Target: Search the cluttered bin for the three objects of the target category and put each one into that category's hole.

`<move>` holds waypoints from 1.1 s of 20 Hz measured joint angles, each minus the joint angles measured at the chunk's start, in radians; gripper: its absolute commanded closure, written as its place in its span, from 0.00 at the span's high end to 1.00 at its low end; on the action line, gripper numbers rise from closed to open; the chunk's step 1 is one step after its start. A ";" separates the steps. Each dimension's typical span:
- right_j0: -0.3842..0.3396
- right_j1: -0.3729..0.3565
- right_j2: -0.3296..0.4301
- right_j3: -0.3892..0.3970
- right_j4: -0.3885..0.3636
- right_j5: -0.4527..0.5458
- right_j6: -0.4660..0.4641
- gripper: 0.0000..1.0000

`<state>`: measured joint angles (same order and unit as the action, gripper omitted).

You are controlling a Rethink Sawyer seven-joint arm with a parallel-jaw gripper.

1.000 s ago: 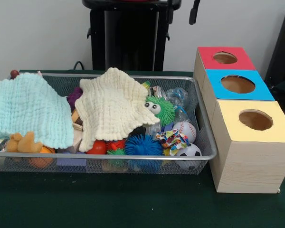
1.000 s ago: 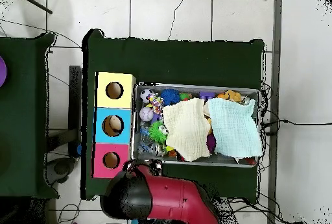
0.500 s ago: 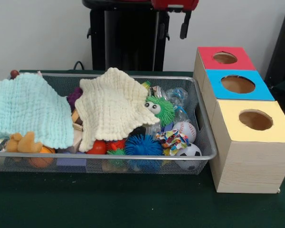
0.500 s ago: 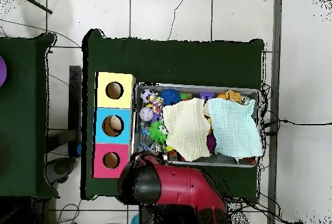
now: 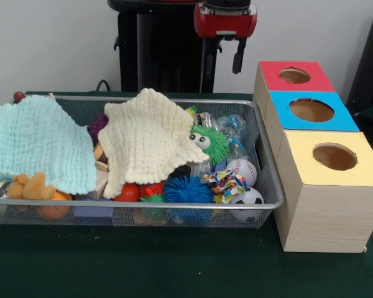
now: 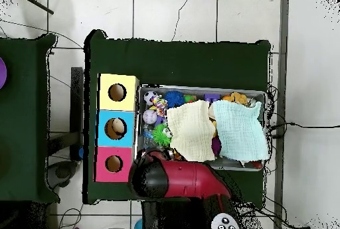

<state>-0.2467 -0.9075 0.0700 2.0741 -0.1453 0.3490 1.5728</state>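
Green-clothed table (image 5: 174,273): gripper (image 5: 222,57), jaws apart and empty, is descending over bin's (image 5: 270,180) far right; searching is just beginning.

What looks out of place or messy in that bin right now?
Two cloths lie crumpled over the toys in the wire bin: a cream cloth mid-bin and a pale blue cloth at its left end in the front view, the blue one spilling over the rim. They hide much of the contents. Nothing looks spilled onto the table or damaged.

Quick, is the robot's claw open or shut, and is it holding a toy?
Gripper: open, holding nothing, hanging above the back of the bin.
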 measured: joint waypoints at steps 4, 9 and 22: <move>-0.011 0.033 0.009 -0.003 -0.019 -0.036 0.000 1.00; -0.026 0.066 0.025 -0.004 -0.044 -0.073 0.000 1.00; -0.059 0.132 0.070 -0.004 -0.091 -0.098 0.000 1.00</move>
<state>-0.3060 -0.7753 0.1400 2.0701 -0.2365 0.2512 1.5728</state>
